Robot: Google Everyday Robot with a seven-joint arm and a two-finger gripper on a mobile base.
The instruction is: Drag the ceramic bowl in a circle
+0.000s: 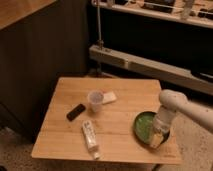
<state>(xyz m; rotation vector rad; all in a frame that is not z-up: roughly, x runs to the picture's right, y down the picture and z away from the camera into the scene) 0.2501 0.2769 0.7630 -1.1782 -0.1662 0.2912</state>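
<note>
**Tool at the bowl's near-right rim, drag not yet judged under way**

The ceramic bowl sat near the front right corner of the wooden tabletop, its green inside facing up and its dark rim close to the right edge. The white arm reached in from the right and bent downward, putting the tool over the bowl's near-right side, at or just inside the rim. The tool was closed, but whether it was gripping the rim could not be told, since its tip merged with the bowl's edge.

Well apart from the bowl stood a clear cup towards the middle of the tabletop, with a pale flat item just beside it. A small dark block lay to the cup's left, and a white bottle lay on its side near the front edge.

By the look of it, the step in hand was making or securing contact with the bowl before the circling. The next move probably called for firm contact on the rim or inner wall, then a sideways sweep with the bowl flat on the wood. With the edge so near on the right and front, the circle would likely have to run inward, towards the open wood on the bowl's left. It would also need to stop short of the bottle and the cup.
</note>
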